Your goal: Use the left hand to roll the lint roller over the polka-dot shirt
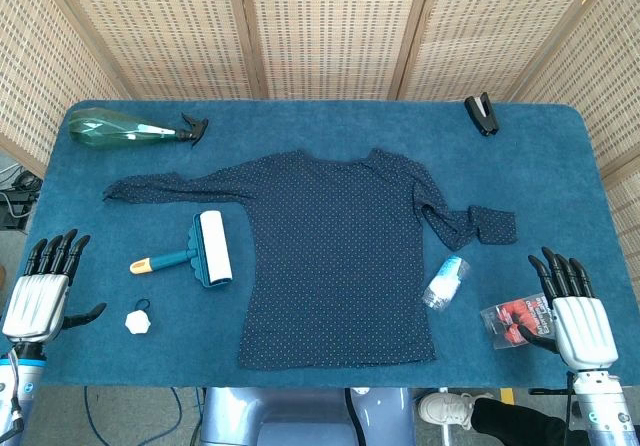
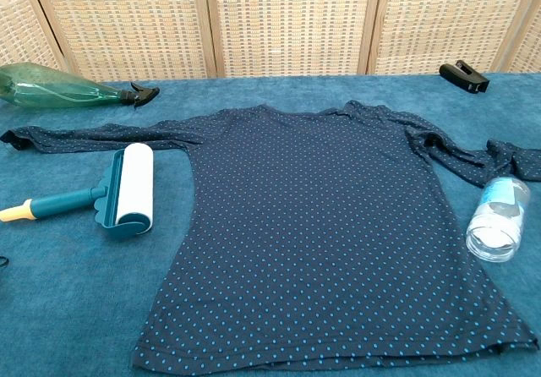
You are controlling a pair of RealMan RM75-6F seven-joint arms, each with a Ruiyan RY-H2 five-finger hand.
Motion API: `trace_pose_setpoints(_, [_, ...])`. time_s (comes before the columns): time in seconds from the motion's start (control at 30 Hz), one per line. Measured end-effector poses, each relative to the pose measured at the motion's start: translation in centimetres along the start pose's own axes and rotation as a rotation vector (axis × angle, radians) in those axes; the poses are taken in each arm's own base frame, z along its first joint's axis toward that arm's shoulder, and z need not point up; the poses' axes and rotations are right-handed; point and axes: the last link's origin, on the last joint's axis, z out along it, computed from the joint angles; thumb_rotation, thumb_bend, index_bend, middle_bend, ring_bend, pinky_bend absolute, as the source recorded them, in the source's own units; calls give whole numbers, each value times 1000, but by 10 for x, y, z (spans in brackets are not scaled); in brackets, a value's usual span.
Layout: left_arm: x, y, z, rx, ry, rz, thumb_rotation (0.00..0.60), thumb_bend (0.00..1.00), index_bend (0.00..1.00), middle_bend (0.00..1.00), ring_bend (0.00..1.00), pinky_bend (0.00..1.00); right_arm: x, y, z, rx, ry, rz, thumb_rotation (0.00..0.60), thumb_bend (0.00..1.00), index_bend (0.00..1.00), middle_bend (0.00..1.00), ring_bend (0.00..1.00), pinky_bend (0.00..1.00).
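shirt (image 2: 321, 225): matt cloth | lint roller (image 2: 127, 189): glossy plastic | table (image 1: 330, 126): fuzzy fabric

I see the polka-dot shirt (image 1: 340, 256) spread mid-table, the lint roller (image 1: 195, 254) just left of it, a spray bottle (image 1: 130, 128) behind that, a small jar (image 1: 446, 282) right.

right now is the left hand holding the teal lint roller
No, the left hand is open near the table edge, apart from the teal lint roller beside the shirt.

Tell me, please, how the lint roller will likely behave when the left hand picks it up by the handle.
The lint roller looks stiff plastic, so it should lift without bending. Its wide drum probably makes it head-heavy, dipping away from the handle. The drum may spin or roll if nudged sideways.
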Motion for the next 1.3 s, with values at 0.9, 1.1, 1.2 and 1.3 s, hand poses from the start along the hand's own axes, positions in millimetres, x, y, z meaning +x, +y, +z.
trace_pose_setpoints(0.9, [1, 1, 0, 3, 2, -3, 600, 182, 0, 0, 0, 0, 1, 1, 0, -4, 1, 11, 600, 119, 0, 0, 0, 0])
trace_pose_setpoints(1.1, [1, 2, 0, 4, 10, -1, 600, 185, 0, 0, 0, 5, 2, 0, -1, 1, 0, 18, 600, 118, 0, 0, 0, 0])
trace_pose_setpoints(1.2, [3, 2, 2, 6, 26, -4, 600, 194, 0, 34, 70, 157, 2, 0, -1, 0, 0, 20, 600, 118, 0, 0, 0, 0])
trace_pose_setpoints(1.3, [5, 2, 8, 16, 52, -12, 600, 205, 24, 335, 330, 413, 2, 1, -1, -5, -1, 23, 600, 118, 0, 0, 0, 0])
